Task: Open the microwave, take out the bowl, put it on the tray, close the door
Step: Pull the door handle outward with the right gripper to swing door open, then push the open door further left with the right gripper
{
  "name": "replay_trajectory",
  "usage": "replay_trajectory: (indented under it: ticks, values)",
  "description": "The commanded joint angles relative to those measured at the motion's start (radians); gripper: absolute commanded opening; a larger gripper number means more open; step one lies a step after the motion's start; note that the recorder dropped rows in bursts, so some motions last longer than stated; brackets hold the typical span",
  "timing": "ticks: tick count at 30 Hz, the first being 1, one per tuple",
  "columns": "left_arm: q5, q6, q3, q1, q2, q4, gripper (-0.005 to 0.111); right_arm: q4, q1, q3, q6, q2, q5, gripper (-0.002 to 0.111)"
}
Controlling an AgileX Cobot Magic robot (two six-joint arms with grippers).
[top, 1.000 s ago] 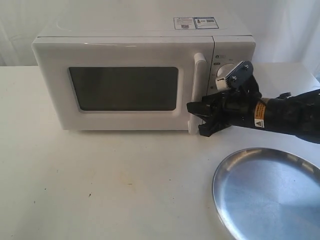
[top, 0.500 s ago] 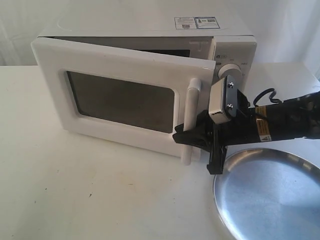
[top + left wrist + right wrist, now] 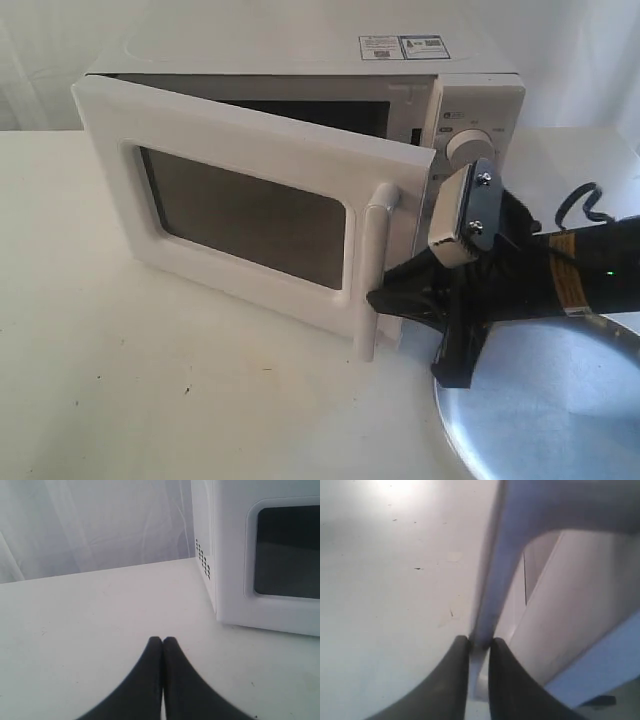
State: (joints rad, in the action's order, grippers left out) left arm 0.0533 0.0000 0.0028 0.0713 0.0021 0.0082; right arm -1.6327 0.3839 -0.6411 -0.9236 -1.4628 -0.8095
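Observation:
The white microwave stands at the back of the table with its door swung partly open toward the front. My right gripper is shut on the door's vertical bar handle. The right wrist view shows the handle clamped between the two dark fingers of that gripper. The silver tray lies at the front right, partly under the right arm. The bowl is hidden. In the left wrist view my left gripper is shut on nothing, above the table beside the microwave.
White curtain hangs behind the table. The bare white tabletop stretches across the front left. A black cable loops off the right arm near the microwave's knob.
The door has swung from shut to partly open, pulled by its handle. My right gripper has moved forward with it, toward the tray. The microwave shifted slightly.

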Motion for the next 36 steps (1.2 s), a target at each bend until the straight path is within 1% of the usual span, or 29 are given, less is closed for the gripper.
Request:
replay_trajectory:
  ticks: [1, 3, 5, 6, 7, 8, 10, 12, 15, 18, 21, 23, 25, 28, 30, 32, 33, 35, 36]
  values:
    - [-0.001, 0.000, -0.003, -0.002, -0.002, -0.001, 0.000, -0.061, -0.017, 0.004, -0.032, 0.090, -0.221, 0.017]
    - [-0.001, 0.000, -0.003, -0.002, -0.002, -0.001, 0.000, -0.063, -0.017, 0.004, -0.060, 0.110, -0.278, 0.030]
    - [-0.001, 0.000, -0.003, -0.002, -0.002, -0.001, 0.000, -0.068, -0.017, 0.004, -0.123, 0.129, -0.282, 0.043]
    - [-0.001, 0.000, -0.003, -0.002, -0.002, -0.001, 0.000, -0.068, -0.017, 0.004, -0.157, 0.139, -0.270, 0.048]
    - [-0.001, 0.000, -0.003, -0.002, -0.002, -0.001, 0.000, -0.068, -0.017, 0.004, -0.193, 0.148, -0.253, 0.049]
    - [-0.001, 0.000, -0.003, -0.002, -0.002, -0.001, 0.000, -0.070, -0.017, 0.004, -0.246, 0.158, -0.232, 0.048]
    - [-0.001, 0.000, -0.003, -0.002, -0.002, -0.001, 0.000, -0.108, -0.017, 0.004, -0.312, 0.174, -0.217, 0.041]
    - [-0.001, 0.000, -0.003, -0.002, -0.002, -0.001, 0.000, -0.112, -0.017, 0.004, -0.335, 0.188, -0.219, 0.027]
    - [-0.001, 0.000, -0.003, -0.002, -0.002, -0.001, 0.000, -0.112, -0.017, 0.004, -0.387, 0.196, -0.202, 0.000]
    - [-0.001, 0.000, -0.003, -0.002, -0.002, -0.001, 0.000, -0.112, -0.017, 0.036, -0.447, 0.198, -0.128, 0.000]
    - [-0.001, 0.000, -0.003, -0.002, -0.002, -0.001, 0.000, -0.112, -0.017, 0.085, -0.476, 0.198, -0.005, 0.000]
    - [-0.001, 0.000, -0.003, -0.002, -0.002, -0.001, 0.000, -0.112, -0.017, 0.113, -0.569, 0.200, 0.109, 0.000]
    - [-0.001, 0.000, -0.003, -0.002, -0.002, -0.001, 0.000, -0.112, -0.017, 0.150, -0.655, 0.213, 0.270, 0.000]
    - [-0.001, 0.000, -0.003, -0.002, -0.002, -0.001, 0.000, -0.112, -0.017, 0.187, -0.695, 0.237, 0.445, 0.000]
    - [-0.001, 0.000, -0.003, -0.002, -0.002, -0.001, 0.000, -0.112, -0.017, 0.189, -0.710, 0.254, 0.516, 0.000]
    - [-0.001, 0.000, -0.003, -0.002, -0.002, -0.001, 0.000, -0.108, -0.017, 0.185, -0.689, 0.261, 0.540, 0.000]
    - [-0.001, 0.000, -0.003, -0.002, -0.002, -0.001, 0.000, -0.059, -0.017, 0.181, -0.650, 0.263, 0.536, 0.000]
    - [-0.001, 0.000, -0.003, -0.002, -0.002, -0.001, 0.000, 0.062, -0.015, 0.173, -0.471, 0.263, 0.502, 0.000]
    - [-0.001, 0.000, -0.003, -0.002, -0.002, -0.001, 0.000, 0.165, -0.015, 0.173, -0.352, 0.263, 0.457, 0.000]
